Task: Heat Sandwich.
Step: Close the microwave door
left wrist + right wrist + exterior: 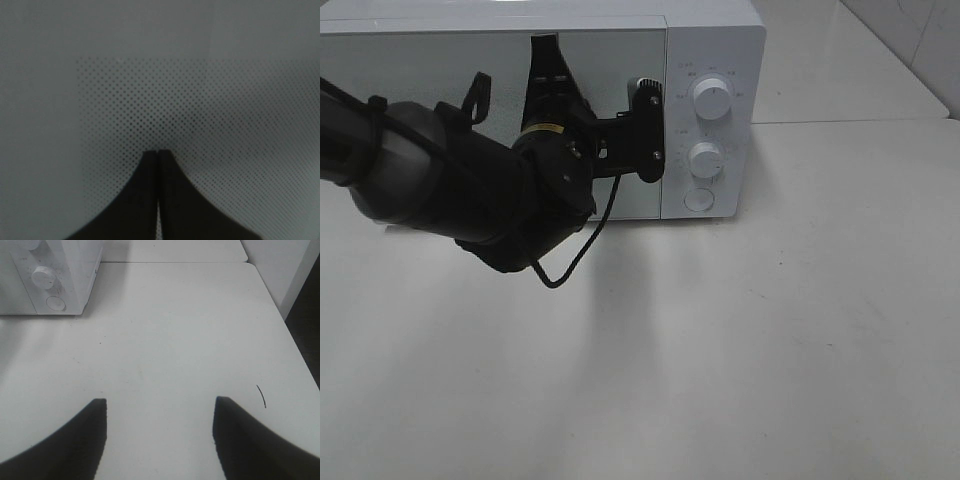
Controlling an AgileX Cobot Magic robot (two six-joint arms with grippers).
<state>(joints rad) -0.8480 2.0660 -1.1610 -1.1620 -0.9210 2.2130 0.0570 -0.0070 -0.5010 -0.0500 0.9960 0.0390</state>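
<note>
Left arm: matte black shell, black upper segment, brass-coloured ring near wrist, thin black cable looping beneath. Also left gripper, right gripper: dark fingers flaring toward base.

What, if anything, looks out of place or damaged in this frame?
Nothing spilled or damaged. The microwave door is shut, the closed left gripper at it. Only a small dark curved mark on the table stands out.

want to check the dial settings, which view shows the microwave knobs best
Exterior high: upper knob, lower knob and round button face the camera, unblocked. Right wrist catches the lower knob and button at an angle, the upper one cropped. Left wrist shows only the dotted door window.
</note>
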